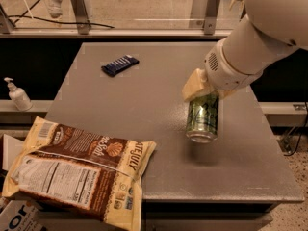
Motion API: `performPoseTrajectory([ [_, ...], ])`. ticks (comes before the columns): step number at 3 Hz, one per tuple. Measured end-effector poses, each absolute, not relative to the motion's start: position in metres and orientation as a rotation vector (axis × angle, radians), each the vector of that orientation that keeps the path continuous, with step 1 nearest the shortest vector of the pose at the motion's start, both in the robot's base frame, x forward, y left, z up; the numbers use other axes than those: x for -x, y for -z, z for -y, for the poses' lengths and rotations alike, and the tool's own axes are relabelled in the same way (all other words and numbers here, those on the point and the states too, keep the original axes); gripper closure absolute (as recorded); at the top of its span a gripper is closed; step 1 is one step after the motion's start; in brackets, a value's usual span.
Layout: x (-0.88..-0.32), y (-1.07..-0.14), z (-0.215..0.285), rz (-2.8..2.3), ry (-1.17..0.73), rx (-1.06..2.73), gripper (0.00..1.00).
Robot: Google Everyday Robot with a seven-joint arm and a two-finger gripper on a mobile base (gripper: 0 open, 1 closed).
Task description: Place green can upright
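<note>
The green can [202, 118] has pale swirly markings and a silver rim. It hangs tilted over the right part of the grey table [144, 105], its round end facing the camera, with a shadow on the table beneath it. My gripper [208, 95], with tan fingers [194, 87], is shut on the can's upper end. The white arm reaches in from the upper right.
A large brown and cream snack bag [79, 170] lies on the table's front left corner and overhangs the edge. A dark blue snack bar [120, 64] lies at the back left. A white pump bottle [18, 95] stands on a ledge to the left of the table.
</note>
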State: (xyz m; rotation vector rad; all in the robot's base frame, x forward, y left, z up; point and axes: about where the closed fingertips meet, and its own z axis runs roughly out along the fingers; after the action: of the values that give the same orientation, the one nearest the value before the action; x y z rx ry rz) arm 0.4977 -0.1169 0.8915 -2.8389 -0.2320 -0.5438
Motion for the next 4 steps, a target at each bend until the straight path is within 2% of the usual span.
performPoseTrajectory([
  [4,-0.552,-0.942,0.125,0.224,1.236,2.510,1.00],
])
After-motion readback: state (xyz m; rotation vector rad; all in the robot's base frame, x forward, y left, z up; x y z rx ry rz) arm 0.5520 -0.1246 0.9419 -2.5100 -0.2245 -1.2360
